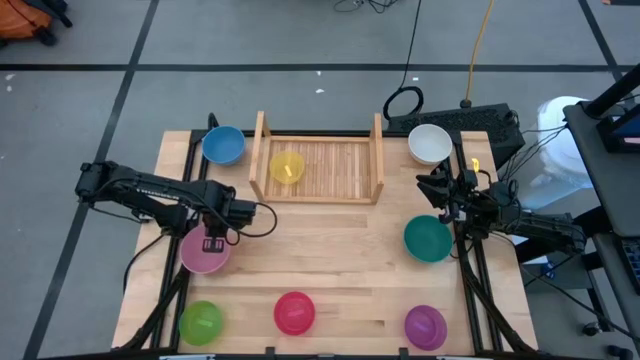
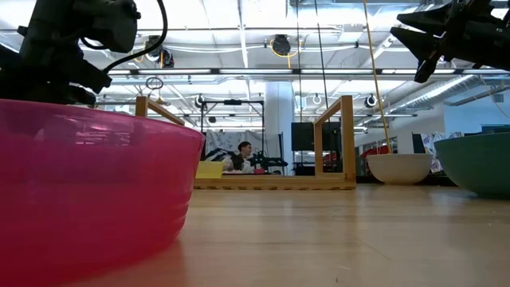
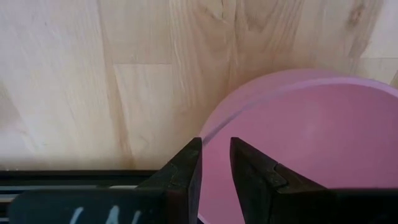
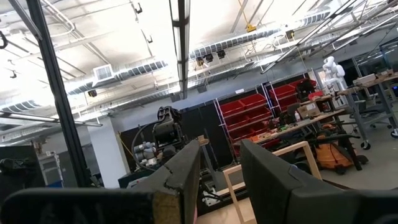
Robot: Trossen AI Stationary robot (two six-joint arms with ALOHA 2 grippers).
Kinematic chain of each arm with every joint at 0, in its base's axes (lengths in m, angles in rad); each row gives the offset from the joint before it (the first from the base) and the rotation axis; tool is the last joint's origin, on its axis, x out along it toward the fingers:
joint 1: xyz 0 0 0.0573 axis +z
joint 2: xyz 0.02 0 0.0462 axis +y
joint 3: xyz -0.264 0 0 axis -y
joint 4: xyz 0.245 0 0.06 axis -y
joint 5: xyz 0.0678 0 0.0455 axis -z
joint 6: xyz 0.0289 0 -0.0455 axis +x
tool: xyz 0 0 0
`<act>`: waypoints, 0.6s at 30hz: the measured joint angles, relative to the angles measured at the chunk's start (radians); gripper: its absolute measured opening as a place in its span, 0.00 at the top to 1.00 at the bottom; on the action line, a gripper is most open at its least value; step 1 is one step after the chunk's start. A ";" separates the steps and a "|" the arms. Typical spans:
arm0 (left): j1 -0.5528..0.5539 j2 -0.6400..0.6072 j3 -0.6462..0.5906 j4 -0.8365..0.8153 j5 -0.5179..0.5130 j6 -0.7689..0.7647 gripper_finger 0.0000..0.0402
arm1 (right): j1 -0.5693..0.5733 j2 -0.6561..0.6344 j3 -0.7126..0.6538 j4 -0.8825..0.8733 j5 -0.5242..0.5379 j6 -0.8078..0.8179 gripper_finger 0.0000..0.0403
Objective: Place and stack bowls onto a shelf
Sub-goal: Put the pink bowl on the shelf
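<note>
The bowls sit spread over the wooden table [image 1: 330, 265]: only the yellow bowl [image 1: 287, 167] lies on the shelf [image 1: 318, 168], at its left end on the slatted base between the two upright side boards. The blue bowl [image 1: 223, 145] stands just left of the shelf, the white bowl [image 1: 430, 144] to its right. The pink bowl [image 1: 204, 250], teal bowl [image 1: 428, 239], green bowl [image 1: 201, 322], red-magenta bowl [image 1: 295, 312] and purple bowl [image 1: 425, 326] rest nearer the front edge.

The left gripper [image 3: 216, 163] hangs over the pink bowl's rim, its fingers [image 3: 186, 171] set a narrow gap apart with nothing between them. White marks on its body are cut off and cannot be read. The right gripper [image 4: 219, 168] is raised above the teal bowl, tilted toward the room, fingers likewise slightly spread and empty.

In the low view the red-magenta bowl fills the foreground and hides much of the table. A person [image 2: 241, 157] sits far behind the shelf.
</note>
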 joint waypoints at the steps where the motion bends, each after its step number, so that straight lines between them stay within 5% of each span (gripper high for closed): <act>1: 0.000 0.000 0.000 0.000 0.000 0.000 0.78 | 0.000 0.000 0.000 0.000 -0.002 0.000 0.73; 18: 0.001 0.030 -0.039 0.030 0.007 -0.027 0.78 | 0.000 0.000 0.000 0.000 -0.002 -0.019 0.73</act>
